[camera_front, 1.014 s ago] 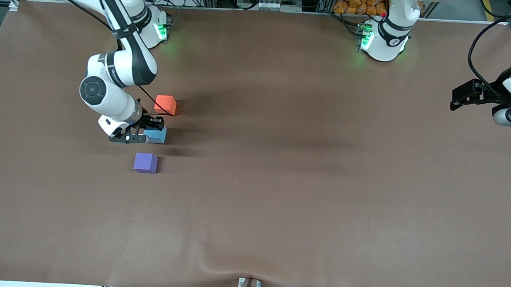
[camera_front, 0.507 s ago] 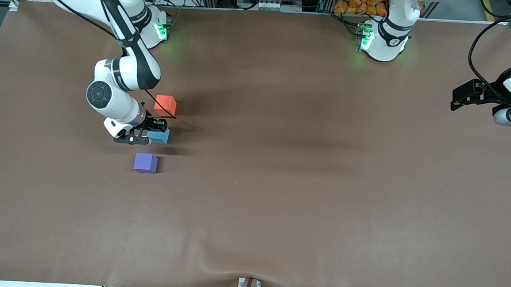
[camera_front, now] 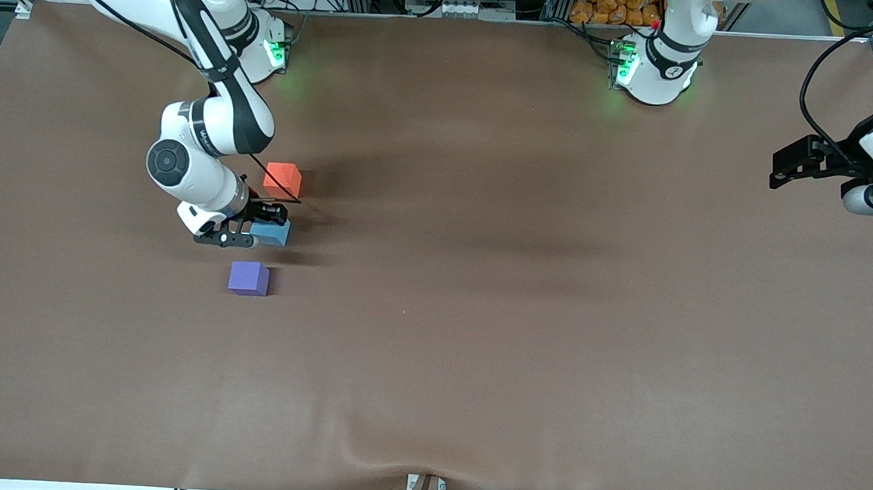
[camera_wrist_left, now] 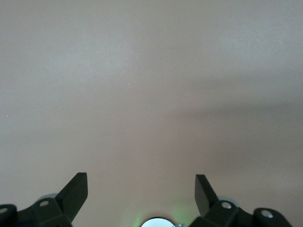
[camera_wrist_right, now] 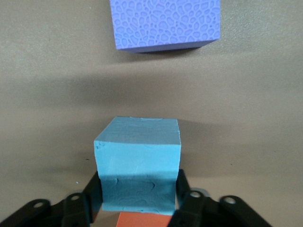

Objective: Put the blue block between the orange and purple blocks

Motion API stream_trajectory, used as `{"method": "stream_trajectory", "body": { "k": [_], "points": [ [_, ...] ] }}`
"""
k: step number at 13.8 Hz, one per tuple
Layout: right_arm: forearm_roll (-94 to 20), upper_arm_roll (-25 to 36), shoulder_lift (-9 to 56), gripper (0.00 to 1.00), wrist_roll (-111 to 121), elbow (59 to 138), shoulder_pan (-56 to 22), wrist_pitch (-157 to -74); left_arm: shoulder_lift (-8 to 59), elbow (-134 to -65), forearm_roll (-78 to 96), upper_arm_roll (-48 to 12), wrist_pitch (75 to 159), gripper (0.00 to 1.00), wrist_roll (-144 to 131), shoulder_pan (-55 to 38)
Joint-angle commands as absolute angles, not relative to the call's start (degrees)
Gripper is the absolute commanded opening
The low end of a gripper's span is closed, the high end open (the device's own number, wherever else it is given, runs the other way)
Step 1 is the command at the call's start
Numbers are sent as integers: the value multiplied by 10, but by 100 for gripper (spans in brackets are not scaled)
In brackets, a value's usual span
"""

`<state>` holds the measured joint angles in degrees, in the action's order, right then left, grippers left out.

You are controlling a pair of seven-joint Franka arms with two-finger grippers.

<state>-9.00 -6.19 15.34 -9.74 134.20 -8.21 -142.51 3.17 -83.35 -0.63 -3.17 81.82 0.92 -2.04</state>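
Both arms are glossy white Frankas with black bands at the joints and green lights glowing on the bases. Right arm [camera_front: 208, 136] has a black cable strapped down its side and a dark round cap on one joint. Grippers are black; the left gripper [camera_wrist_left: 141, 189] has wedge-shaped fingers [camera_wrist_left: 75, 189] with small silver screws.

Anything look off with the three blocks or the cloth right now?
Nothing stands out. The blue block sits squarely in the right pincer, between the orange block and purple block. The left pincer waits open over bare table.
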Motion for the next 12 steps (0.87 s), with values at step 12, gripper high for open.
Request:
{"method": "stream_trajectory", "body": {
  "k": [12],
  "points": [
    [-55,-69,152,100,-84,739,-10,-840,18,-838,1,-33,809,100,-2,-15]
  ]
}}
